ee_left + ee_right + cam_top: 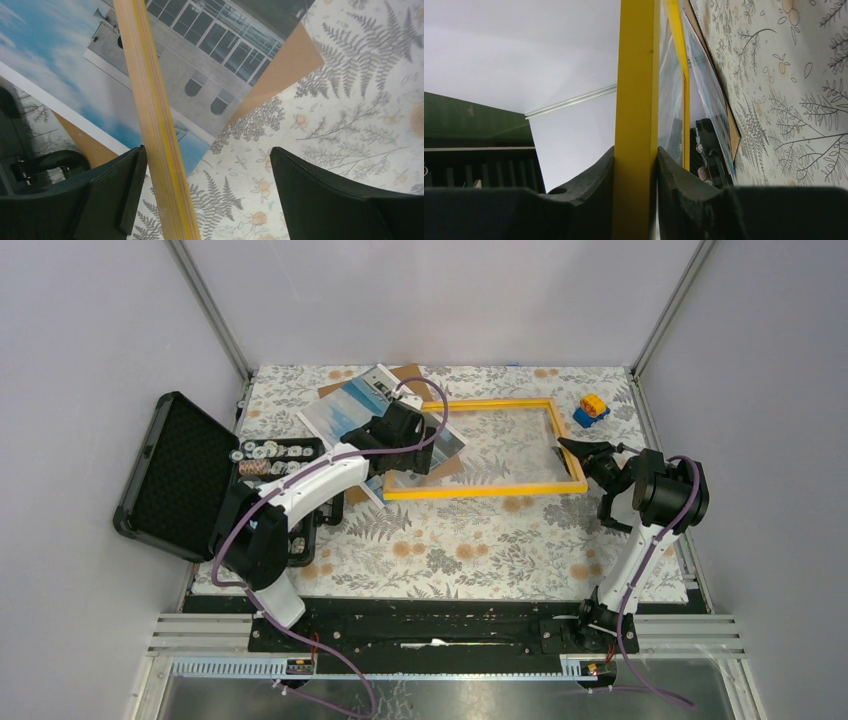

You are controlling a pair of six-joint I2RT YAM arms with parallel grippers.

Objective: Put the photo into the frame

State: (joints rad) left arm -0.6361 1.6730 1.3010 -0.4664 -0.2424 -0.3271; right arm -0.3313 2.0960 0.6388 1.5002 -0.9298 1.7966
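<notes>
The yellow frame (487, 489) is held up off the table at its right end, its left end over the photo (345, 410), a sky-and-building print resting on a brown backing sheet (405, 374). My right gripper (577, 451) is shut on the frame's right bar; in the right wrist view both pads press the yellow bar (639, 75) at the gripper (636, 167). My left gripper (402, 443) is open above the frame's left bar. In the left wrist view that bar (155, 125) runs between the fingers of the gripper (206, 165), close to the left finger (120, 185), over the photo (50, 60) and backing (285, 65).
An open black case (180, 475) with a tray of small round parts (270, 455) stands at the left edge, beside my left arm. A blue-and-yellow toy (591, 410) sits at the back right. Grey walls enclose the floral tablecloth (450, 550).
</notes>
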